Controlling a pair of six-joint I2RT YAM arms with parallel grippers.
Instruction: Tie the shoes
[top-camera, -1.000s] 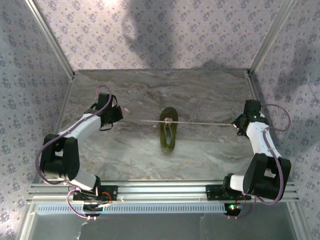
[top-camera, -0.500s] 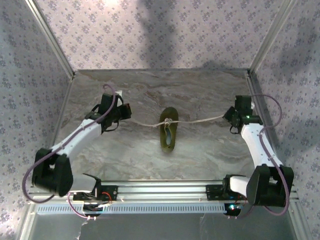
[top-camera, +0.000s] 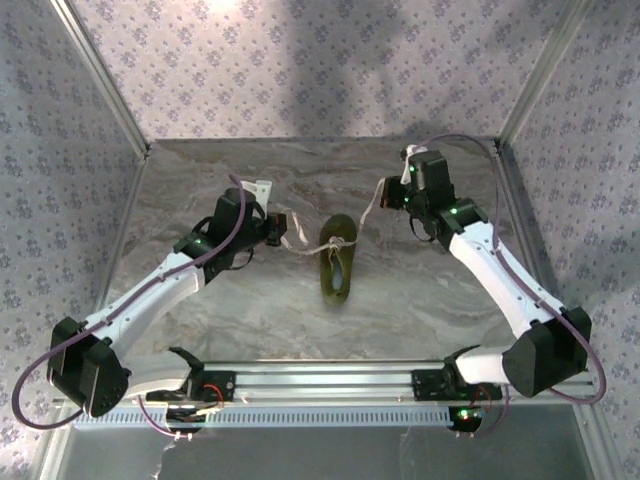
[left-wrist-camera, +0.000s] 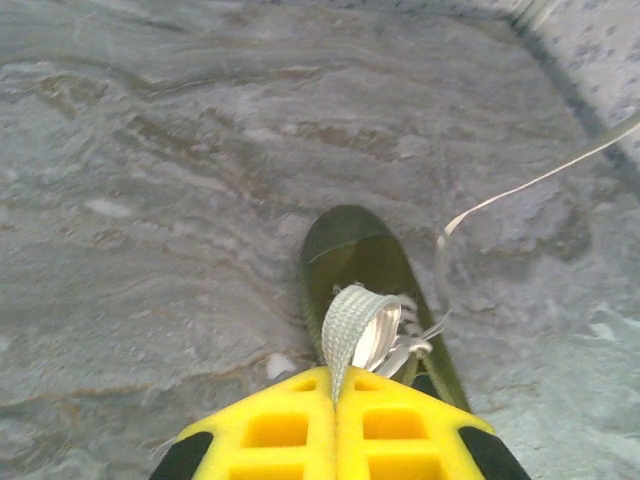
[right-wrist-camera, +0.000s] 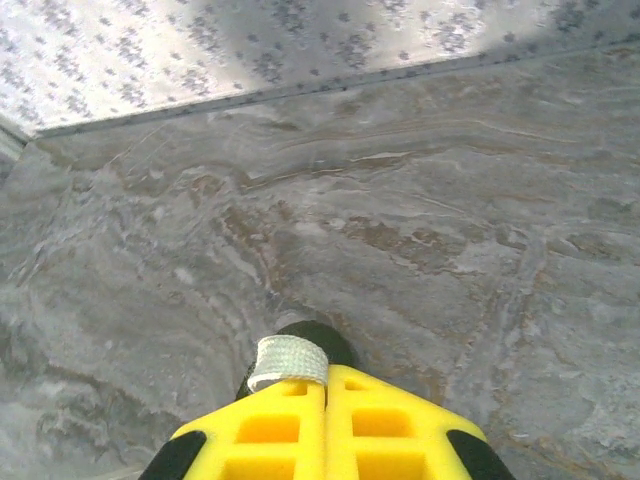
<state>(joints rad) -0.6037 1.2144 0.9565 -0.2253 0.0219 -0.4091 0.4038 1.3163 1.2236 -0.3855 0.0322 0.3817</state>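
Note:
The olive-green shoe (top-camera: 337, 262) lies mid-table, toe toward the back, with its white laces knotted over the tongue. My left gripper (top-camera: 286, 229) hovers just left of it, shut on the left lace (top-camera: 306, 246). In the left wrist view the yellow fingers (left-wrist-camera: 400, 425) pinch a folded lace loop (left-wrist-camera: 350, 320) right above the shoe (left-wrist-camera: 355, 250). My right gripper (top-camera: 386, 195) sits behind and to the right of the shoe, shut on the right lace (top-camera: 368, 222). In the right wrist view a short lace fold (right-wrist-camera: 290, 360) curls over the gripper's (right-wrist-camera: 327, 372) tips.
The marble table (top-camera: 230, 190) is walled by patterned panels (top-camera: 90, 170) on the left, back and right. A metal rail (top-camera: 320, 380) runs along the near edge by the arm bases. The right lace (left-wrist-camera: 530, 185) rises off the table toward the upper right in the left wrist view.
Both grippers have swung inward toward the shoe, the right one also moving toward the back. The laces, stretched taut straight out to both sides a second ago, now hang slack.

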